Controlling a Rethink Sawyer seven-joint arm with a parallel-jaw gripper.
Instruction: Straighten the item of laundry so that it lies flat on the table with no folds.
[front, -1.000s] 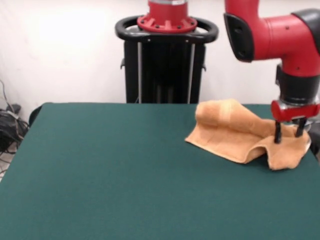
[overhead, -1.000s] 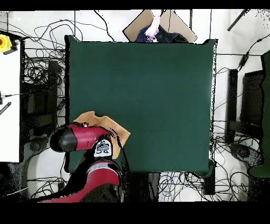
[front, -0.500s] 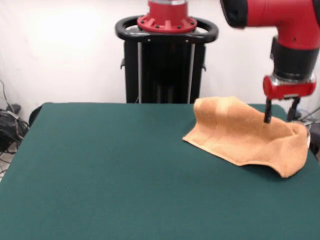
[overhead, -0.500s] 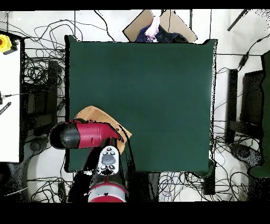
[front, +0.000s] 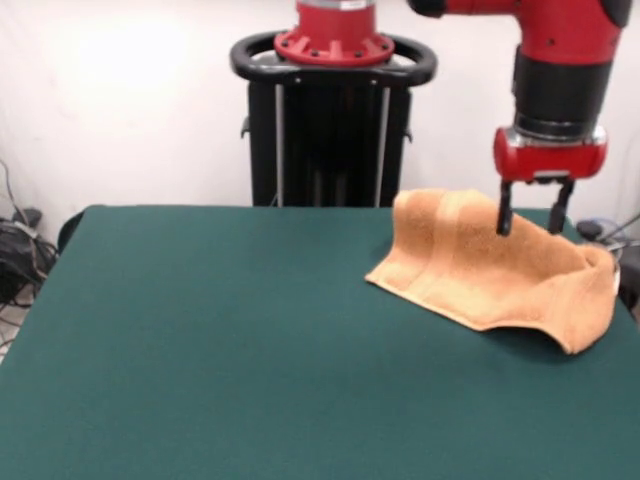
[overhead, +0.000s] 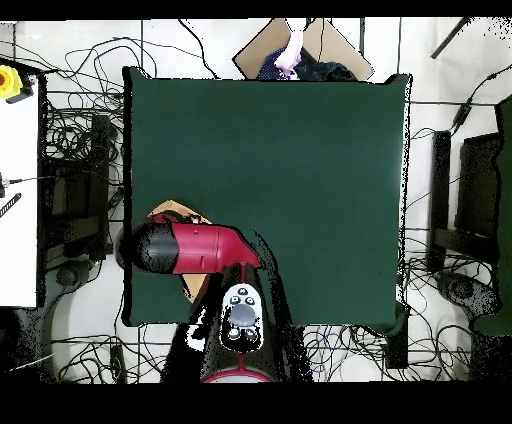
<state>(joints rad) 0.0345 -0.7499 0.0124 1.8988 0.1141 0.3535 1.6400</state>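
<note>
No readable text, label, brand, number or sign in either view.

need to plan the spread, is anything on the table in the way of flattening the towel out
Nothing visible blocks it. The gripper is right at the raised towel, and the green table beside the towel shows only bare felt in both views. The towel sits near a table corner, so the free room lies toward the middle.
</note>
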